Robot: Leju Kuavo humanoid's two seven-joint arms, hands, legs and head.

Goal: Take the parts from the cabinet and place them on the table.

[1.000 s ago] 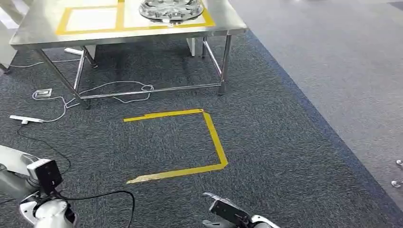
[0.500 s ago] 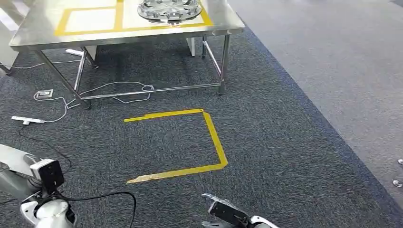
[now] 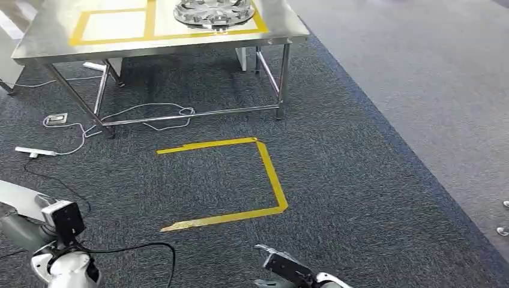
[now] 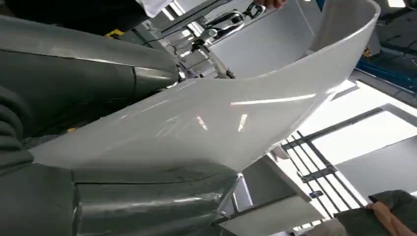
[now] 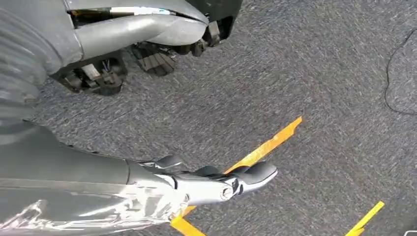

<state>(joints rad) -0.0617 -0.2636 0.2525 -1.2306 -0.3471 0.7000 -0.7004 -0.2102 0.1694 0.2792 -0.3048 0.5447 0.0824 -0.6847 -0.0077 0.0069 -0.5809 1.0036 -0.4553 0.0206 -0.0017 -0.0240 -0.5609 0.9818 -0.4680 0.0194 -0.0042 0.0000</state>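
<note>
Head view: steel table (image 3: 48,42) at upper left, a round metal part (image 3: 213,12) already on it; yellow floor marking (image 3: 270,174) mid-frame. Left wrist view: my left hand (image 4: 29,162) holds a white curved part (image 4: 206,123) — carrying step, I judge. Right wrist view: my right hand (image 5: 196,184) hangs empty, fingers apart. Next — approach the table.

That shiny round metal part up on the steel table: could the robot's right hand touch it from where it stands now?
Probably not. The round metal part lies on the far table, with open carpet and the yellow floor marking between. The right hand hangs low beside the robot.
</note>
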